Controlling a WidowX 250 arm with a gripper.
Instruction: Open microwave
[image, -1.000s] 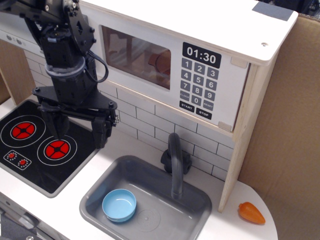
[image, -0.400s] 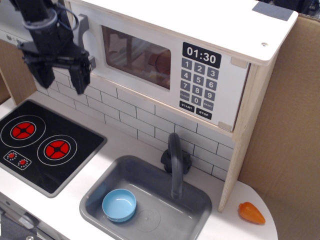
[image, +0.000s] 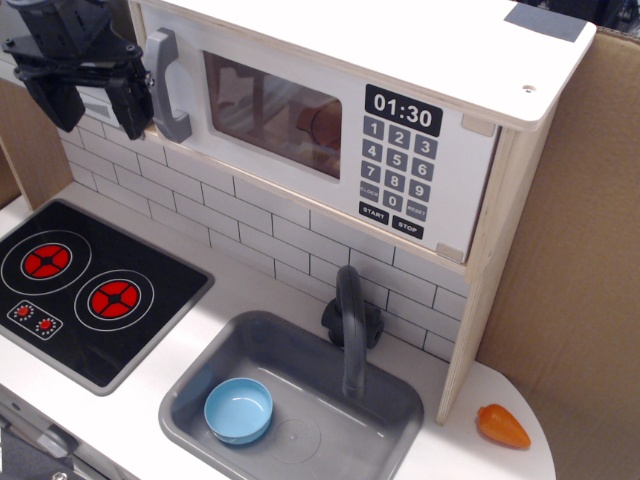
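Observation:
The microwave (image: 330, 110) is a wide wooden box with a white door, shut, a clear window, a grey keypad and a clock reading 01:30. Its grey bar handle (image: 168, 85) stands upright at the door's left edge. My gripper (image: 92, 103) is at the top left, open and empty, its two black fingers (image: 133, 108) pointing down just left of the handle, apart from it.
A black two-burner stovetop (image: 85, 290) with red rings lies at the lower left. A grey sink (image: 380, 420) holds a blue bowl (image: 239, 410), with a dark faucet (image: 350, 320) behind. An orange toy carrot (image: 502, 425) lies at the right. Cardboard wall on the right.
My gripper has risen from above the stovetop and moved up and left to beside the microwave handle. The handle is now uncovered. The door stays shut.

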